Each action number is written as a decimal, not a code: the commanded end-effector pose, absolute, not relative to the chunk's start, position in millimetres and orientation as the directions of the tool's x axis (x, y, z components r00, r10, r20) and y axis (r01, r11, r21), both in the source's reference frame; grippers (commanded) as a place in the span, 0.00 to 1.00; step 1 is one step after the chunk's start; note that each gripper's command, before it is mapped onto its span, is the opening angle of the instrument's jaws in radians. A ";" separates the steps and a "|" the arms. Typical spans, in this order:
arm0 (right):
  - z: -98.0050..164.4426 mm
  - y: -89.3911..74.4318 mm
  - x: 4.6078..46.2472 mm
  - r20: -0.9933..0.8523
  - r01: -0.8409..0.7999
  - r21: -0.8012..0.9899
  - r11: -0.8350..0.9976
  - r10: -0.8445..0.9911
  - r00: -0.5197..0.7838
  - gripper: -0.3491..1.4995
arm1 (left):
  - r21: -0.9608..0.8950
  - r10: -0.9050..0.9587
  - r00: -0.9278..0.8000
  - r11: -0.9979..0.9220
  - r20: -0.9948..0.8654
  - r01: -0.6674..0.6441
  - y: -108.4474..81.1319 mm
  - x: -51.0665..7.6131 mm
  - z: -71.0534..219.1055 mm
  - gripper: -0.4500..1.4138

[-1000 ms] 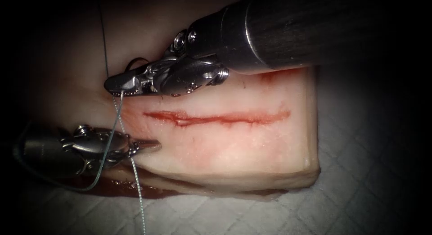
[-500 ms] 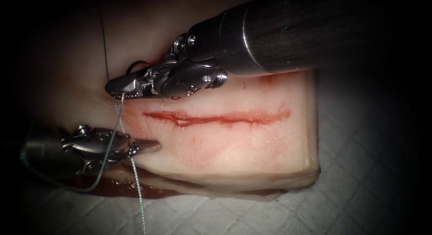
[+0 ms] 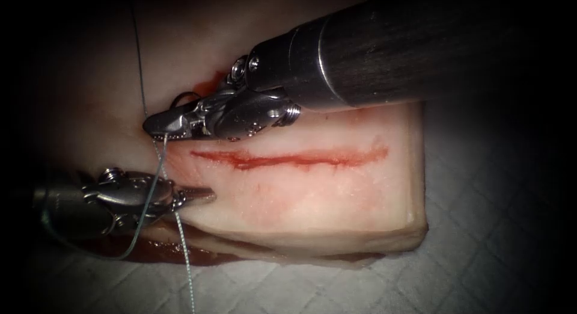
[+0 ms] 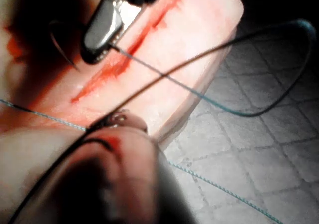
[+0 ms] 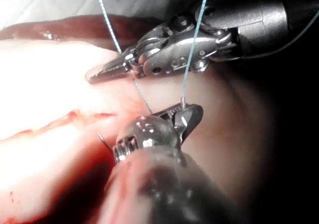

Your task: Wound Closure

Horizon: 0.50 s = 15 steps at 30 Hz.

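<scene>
The tissue (image 3: 312, 193) carries a red cut (image 3: 288, 159) running left to right. My right tool (image 3: 157, 126) hovers just above the cut's left end, jaws shut on the curved needle (image 3: 185, 97) near its thread end. The needle's arc (image 4: 62, 50) lies beside those jaws and its point (image 5: 102, 140) is out of the tissue. Thread (image 3: 183, 242) runs from the right tool's tip down past my left tool (image 3: 201, 196). That tool lies low on the tissue's left side, jaws shut where the thread crosses them (image 5: 130, 67).
A thin loop of thread (image 3: 129, 251) drapes over the left tool's shaft and trails left. Dark red flesh shows under the tissue's front left edge. A quilted cloth (image 3: 469, 230) lies around the block. The right shaft (image 3: 384, 49) spans the upper tissue.
The right tool's tip has dropped slightly toward the cut's left end, uncovering a red smear behind its wrist. The left tool has stayed put.
</scene>
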<state>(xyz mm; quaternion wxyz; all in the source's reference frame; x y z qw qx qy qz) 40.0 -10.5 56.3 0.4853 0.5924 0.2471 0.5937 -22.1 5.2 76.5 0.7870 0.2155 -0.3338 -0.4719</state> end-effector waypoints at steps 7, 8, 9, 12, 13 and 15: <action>56.3 -9.9 40.8 0.468 -0.283 0.867 -0.411 0.866 0.177 0.00 | 0.655 -0.886 0.333 0.463 0.322 0.597 5.1 -22.6 77.0 0.00; 56.3 -10.0 40.8 0.467 -0.280 0.868 -0.410 0.866 0.177 0.00 | 0.655 -0.886 0.333 0.463 0.322 0.597 5.1 -22.6 77.0 0.00; 56.4 -10.1 40.9 0.471 -0.282 0.866 -0.414 0.864 0.176 0.00 | 0.655 -0.886 0.333 0.463 0.322 0.597 5.1 -22.6 77.0 0.00; 57.2 -10.8 41.3 0.474 -0.288 0.863 -0.415 0.863 0.175 0.00 | 0.655 -0.886 0.333 0.463 0.322 0.597 5.1 -22.7 77.0 0.00; 57.4 -10.9 41.4 0.472 -0.291 0.863 -0.412 0.864 0.176 0.00 | 0.655 -0.886 0.333 0.463 0.322 0.597 5.0 -22.7 77.0 0.00; 57.9 -11.5 41.9 0.482 -0.297 0.858 -0.419 0.857 0.183 0.00 | 0.657 -0.889 0.329 0.457 0.319 0.599 5.0 -22.7 77.0 0.00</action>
